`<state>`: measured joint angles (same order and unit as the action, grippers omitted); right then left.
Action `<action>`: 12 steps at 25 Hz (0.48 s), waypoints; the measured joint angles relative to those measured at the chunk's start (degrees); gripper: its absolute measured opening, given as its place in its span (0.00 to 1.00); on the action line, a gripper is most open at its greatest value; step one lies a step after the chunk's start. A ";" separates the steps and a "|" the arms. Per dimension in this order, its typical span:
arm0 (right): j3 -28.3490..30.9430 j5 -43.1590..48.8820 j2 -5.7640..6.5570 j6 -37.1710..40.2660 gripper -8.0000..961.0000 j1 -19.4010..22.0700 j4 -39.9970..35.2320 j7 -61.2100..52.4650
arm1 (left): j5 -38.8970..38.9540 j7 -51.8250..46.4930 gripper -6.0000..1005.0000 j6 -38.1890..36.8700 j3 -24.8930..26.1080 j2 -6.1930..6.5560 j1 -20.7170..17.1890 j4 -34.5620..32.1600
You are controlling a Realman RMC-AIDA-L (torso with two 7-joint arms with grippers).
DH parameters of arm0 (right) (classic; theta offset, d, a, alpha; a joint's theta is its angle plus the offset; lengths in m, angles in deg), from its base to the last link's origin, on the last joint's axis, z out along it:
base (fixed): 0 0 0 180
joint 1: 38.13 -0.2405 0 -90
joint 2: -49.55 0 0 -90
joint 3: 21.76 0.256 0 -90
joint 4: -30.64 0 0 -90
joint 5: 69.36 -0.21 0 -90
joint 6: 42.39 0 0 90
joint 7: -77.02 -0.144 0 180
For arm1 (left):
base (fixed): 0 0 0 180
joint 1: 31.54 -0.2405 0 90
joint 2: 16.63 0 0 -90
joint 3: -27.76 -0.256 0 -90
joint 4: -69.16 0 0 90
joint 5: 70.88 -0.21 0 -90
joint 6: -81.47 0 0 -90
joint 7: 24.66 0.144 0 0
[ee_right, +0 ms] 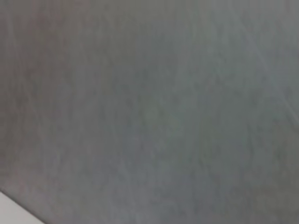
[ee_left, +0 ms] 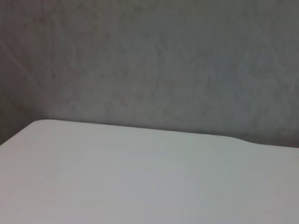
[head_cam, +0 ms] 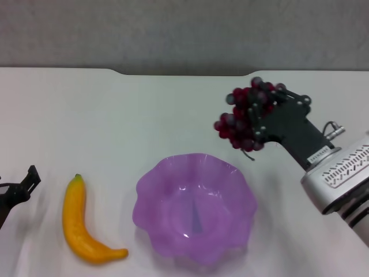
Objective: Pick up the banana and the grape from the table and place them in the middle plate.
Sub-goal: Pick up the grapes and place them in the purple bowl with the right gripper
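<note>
Nearest the head camera sits the middle plate [head_cam: 195, 209], a translucent purple dish with a scalloped rim, empty and resting on the white counter [head_cam: 115, 127]; just to its left lies the banana [head_cam: 82, 222], not touching the rim, its long axis running roughly from the far side toward the near side and curving at the near end toward the plate, dark green tip pointing away from the robot.

Beyond the plate and to its right, the right gripper [head_cam: 253, 118] carries the grape [head_cam: 247, 115]; the jaws are pinched on the bunch, which seems to be lifted clear of the counter, with the lower grapes hanging toward the plate's far right rim; the bunch is not yet over the bowl.

At the left edge of the head view the left gripper [head_cam: 20, 190] shows only in part, low and near the counter, well left of the banana; its jaws are spread.

Judging from this, the grape step is in hand; the coming move turns on the plate lying nearer the robot and to the left of the held bunch, so the right arm would need to travel that way before releasing; the banana lies nearer the left arm, which looks best placed to take it across its middle.

The wrist views show only wall and bare counter.
</note>
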<state>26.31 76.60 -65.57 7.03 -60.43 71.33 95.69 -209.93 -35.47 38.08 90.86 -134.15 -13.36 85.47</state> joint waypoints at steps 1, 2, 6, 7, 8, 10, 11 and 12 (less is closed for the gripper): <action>-0.18 0.84 -0.02 -0.20 0.24 -0.06 0.60 -0.02 | 0.00 -0.01 0.79 -0.01 -0.01 0.00 0.00 0.00; -0.45 1.27 -0.02 -0.80 0.24 -0.19 1.15 -0.03 | 0.00 -0.01 0.79 -0.02 -0.01 0.00 0.00 0.00; -2.65 1.90 -0.14 -4.11 0.24 -0.95 2.83 0.16 | 0.00 -0.04 0.78 -0.03 -0.10 -0.01 0.07 0.00; -3.41 1.92 -0.19 -4.30 0.24 -1.16 2.81 0.28 | 0.00 -0.04 0.78 -0.03 -0.16 -0.03 0.14 0.00; -4.06 1.93 -0.24 -4.40 0.24 -1.32 2.71 0.31 | 0.00 -0.05 0.78 -0.03 -0.23 -0.05 0.26 0.02; -5.16 1.94 -0.34 -4.45 0.25 -1.49 2.60 0.29 | 0.00 -0.06 0.78 -0.04 -0.28 -0.07 0.42 0.12; -5.72 1.94 -0.38 -4.45 0.25 -1.54 2.60 0.24 | 0.00 -0.06 0.78 -0.05 -0.28 -0.07 0.44 0.23; -6.32 1.90 -0.41 -4.44 0.25 -1.57 2.62 0.15 | -0.02 -0.07 0.78 -0.06 -0.29 -0.07 0.44 0.41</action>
<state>19.99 78.50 -65.98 2.59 -61.99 73.95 95.84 -209.94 -35.54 38.02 90.57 -134.22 -12.92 85.88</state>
